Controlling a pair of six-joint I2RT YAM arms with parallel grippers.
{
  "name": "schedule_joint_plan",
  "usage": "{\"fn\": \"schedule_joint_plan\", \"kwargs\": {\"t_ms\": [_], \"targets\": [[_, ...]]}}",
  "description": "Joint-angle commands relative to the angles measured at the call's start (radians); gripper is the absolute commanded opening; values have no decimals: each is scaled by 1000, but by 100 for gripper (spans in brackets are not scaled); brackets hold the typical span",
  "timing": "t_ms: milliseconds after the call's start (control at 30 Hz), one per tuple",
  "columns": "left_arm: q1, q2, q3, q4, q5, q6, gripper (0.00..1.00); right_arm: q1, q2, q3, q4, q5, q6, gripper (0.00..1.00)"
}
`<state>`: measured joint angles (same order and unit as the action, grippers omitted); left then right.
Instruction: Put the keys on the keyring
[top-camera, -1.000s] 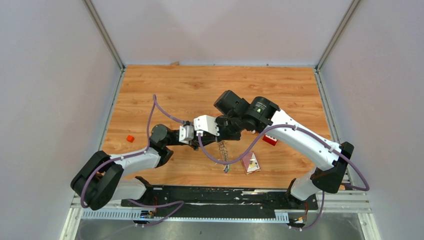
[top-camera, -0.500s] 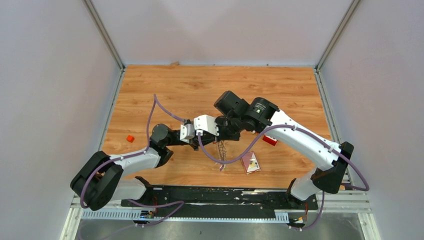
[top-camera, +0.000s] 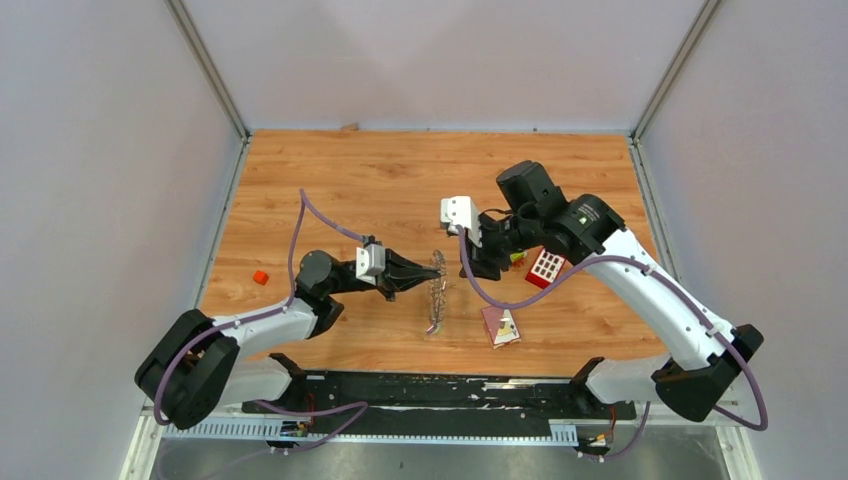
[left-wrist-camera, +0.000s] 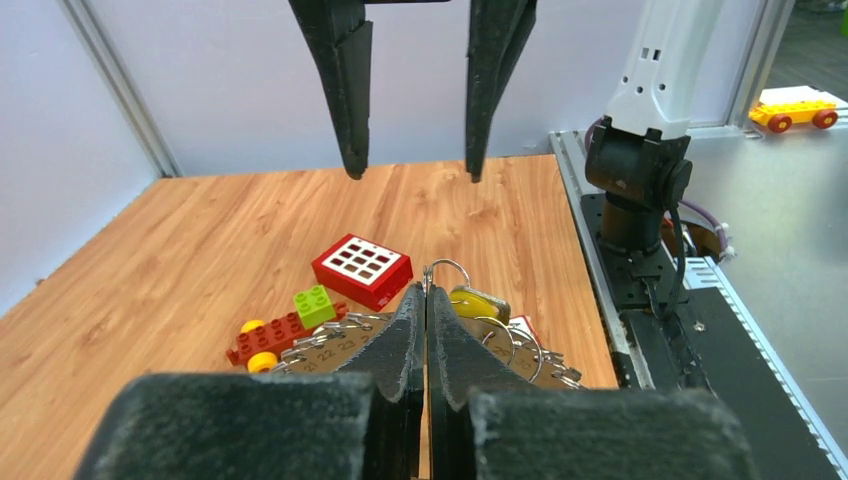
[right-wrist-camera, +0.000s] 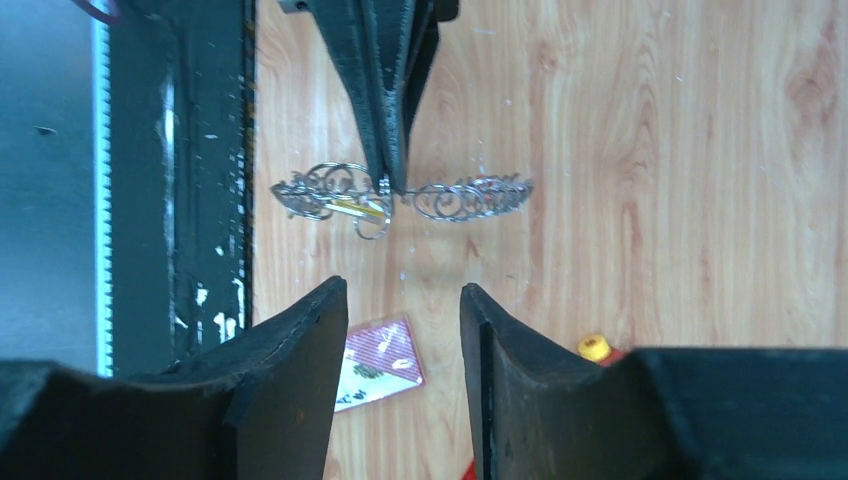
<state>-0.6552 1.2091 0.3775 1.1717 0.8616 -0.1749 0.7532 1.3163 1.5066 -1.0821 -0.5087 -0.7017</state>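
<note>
The keyring (top-camera: 436, 288), a wire ring packed with grey metal keys, stands edge-on well above the wooden table. My left gripper (top-camera: 424, 278) is shut on its rim; the closed fingertips (left-wrist-camera: 415, 310) pinch the wire in the left wrist view. A yellow-headed key (left-wrist-camera: 478, 303) hangs on the ring, also visible in the right wrist view (right-wrist-camera: 352, 208). My right gripper (top-camera: 482, 262) is open and empty, a short way right of the keyring (right-wrist-camera: 470, 197). No blue or red key shows.
A red block with white buttons (top-camera: 546, 268) and a yellow-red-green toy (left-wrist-camera: 285, 328) lie right of the keyring. A red-and-white card (top-camera: 501, 326) lies near the front edge. A small orange block (top-camera: 260, 277) sits far left.
My right gripper has drawn back to the right, away from the keyring, and now stands open. My left gripper still holds the keyring and has shifted slightly.
</note>
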Motion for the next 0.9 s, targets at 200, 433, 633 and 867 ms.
{"fn": "schedule_joint_plan", "kwargs": {"t_ms": [200,433,633,867], "targets": [[-5,-40,-3,59,-12,5,0,-84,-9,-117,176,-374,63,48],[-4,-49,-6,54,-5,14,0,-93,61,-113,178,-422,76,43],[-4,-61,-11,50,1,20,0,-101,98,-114,174,-434,76,38],[-5,-66,-12,49,-4,25,0,-104,102,-118,157,-446,60,29]]}}
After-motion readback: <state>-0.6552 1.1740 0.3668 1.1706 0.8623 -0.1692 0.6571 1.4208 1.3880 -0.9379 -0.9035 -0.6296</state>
